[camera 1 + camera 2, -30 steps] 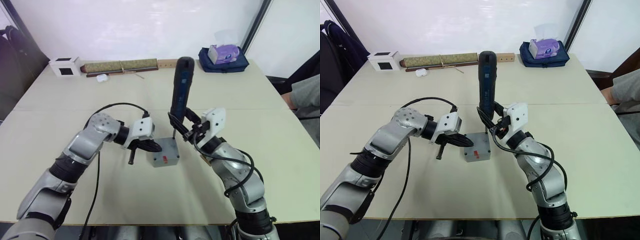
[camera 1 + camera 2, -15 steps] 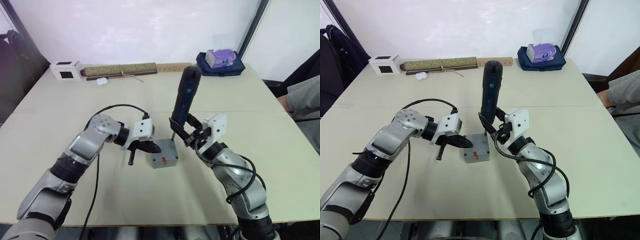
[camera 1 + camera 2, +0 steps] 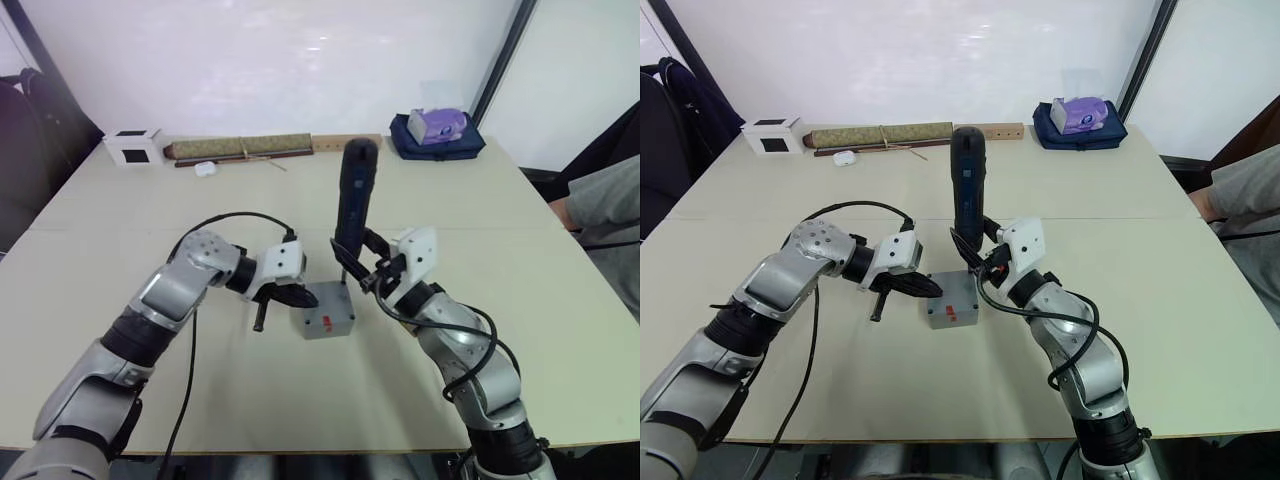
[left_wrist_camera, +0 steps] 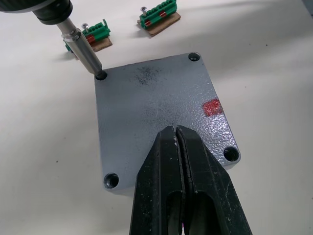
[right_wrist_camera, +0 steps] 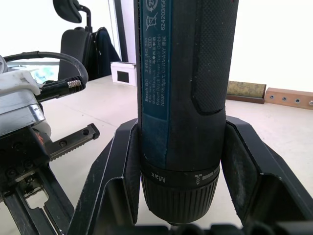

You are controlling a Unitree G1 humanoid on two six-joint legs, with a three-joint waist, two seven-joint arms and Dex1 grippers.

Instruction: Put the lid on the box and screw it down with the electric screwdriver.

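Note:
The grey lid (image 4: 151,107), with its small red mark (image 4: 212,106), lies flat on the box (image 3: 328,322) in the middle of the table. My left gripper (image 4: 176,131) is shut and its tips rest on the lid's left half. My right gripper (image 5: 181,161) is shut on the electric screwdriver (image 3: 355,200), a dark blue-black tool held nearly upright. The screwdriver's metal bit (image 4: 85,49) stands in one of the lid's corner holes. The other three corner holes show as dark openings, and I cannot tell whether they hold screws.
Two green terminal strips (image 4: 159,19) lie on the table just to the right of the box. Along the far edge are a white cube with a black face (image 3: 133,147), a long olive roll (image 3: 240,148) and a blue bag with a tissue pack (image 3: 436,130). A person (image 3: 600,200) sits at the right.
The head camera has shifted. The screwdriver leaned to the right half a second ago and now stands nearly upright over the lid's corner. My left gripper has stayed on the lid.

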